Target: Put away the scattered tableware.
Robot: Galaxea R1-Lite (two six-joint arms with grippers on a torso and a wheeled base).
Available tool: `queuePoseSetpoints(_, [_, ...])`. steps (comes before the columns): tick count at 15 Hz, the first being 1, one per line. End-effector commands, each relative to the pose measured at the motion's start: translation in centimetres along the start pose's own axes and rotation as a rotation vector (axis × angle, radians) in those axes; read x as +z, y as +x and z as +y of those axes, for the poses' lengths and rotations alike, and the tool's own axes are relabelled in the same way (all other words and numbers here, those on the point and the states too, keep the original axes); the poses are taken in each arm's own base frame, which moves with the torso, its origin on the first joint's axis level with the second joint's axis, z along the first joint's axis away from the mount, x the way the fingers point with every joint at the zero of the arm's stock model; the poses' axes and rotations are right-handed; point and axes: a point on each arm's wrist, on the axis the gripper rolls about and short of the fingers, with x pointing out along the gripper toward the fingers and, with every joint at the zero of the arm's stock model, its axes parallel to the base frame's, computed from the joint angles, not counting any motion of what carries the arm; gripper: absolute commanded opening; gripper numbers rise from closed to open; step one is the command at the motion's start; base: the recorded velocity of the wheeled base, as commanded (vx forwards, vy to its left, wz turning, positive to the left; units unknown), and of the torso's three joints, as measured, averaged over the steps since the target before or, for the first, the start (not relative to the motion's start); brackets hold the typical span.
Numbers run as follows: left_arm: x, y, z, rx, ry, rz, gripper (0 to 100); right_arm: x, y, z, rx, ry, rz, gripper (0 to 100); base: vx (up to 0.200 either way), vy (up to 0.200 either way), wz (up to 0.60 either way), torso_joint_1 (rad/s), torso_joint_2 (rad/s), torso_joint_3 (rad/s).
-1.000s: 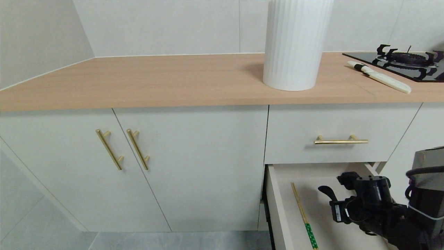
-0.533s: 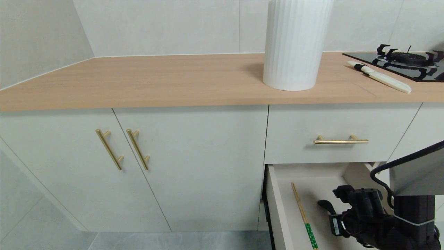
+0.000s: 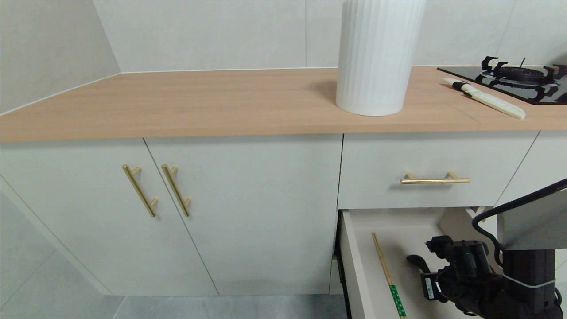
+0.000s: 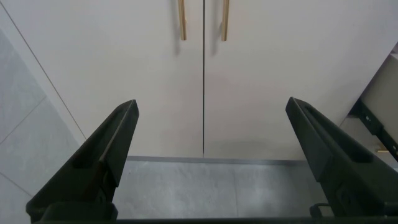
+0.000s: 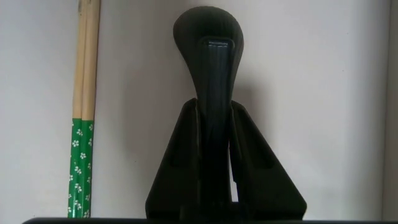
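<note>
The right gripper (image 5: 208, 115) is clenched on a black spoon (image 5: 208, 31) in the open drawer (image 3: 353, 261), near the chopsticks (image 3: 386, 272) lying there. The left gripper (image 4: 211, 107) hangs released, facing the cabinet doors (image 4: 267, 74).

Pale wooden chopsticks (image 3: 388, 274), green at one end with small white flowers. Black spoon (image 5: 208, 34). White ribbed vase (image 3: 376, 57) on light brown wood-grain desk (image 3: 199, 102). Cream knife (image 3: 485, 98) with black band. Gold handles (image 3: 435, 180) on off-white cabinet fronts (image 3: 248, 212). Black stove (image 3: 516, 84). Grey floor (image 3: 221, 308).
</note>
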Motion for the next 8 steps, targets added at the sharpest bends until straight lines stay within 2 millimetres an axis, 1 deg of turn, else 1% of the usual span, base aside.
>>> queuePoseSetpoints(1, [0.0,0.0,0.0,0.001,0.000,0.000,100,0.1,-0.1,0.0,0.001,-0.001,-0.002,100,0.000,0.000,0.00,0.000,0.00,0.000])
queuePoseSetpoints(4, [0.0,0.0,0.0,0.001,0.000,0.000,100,0.3,-0.3,0.0,0.000,0.002,-0.011,100,0.000,0.000,0.00,0.000,0.00,0.000])
queuePoseSetpoints(7, [0.0,0.0,0.0,0.001,0.000,0.000,100,1.6,-1.8,-0.2,0.006,0.011,-0.067,100,0.000,0.000,0.00,0.000,0.00,0.000])
queuePoseSetpoints(8, [0.0,0.0,0.0,0.001,0.000,0.000,100,2.5,-3.0,-0.3,0.009,0.016,-0.105,100,0.000,0.000,0.00,0.000,0.00,0.000])
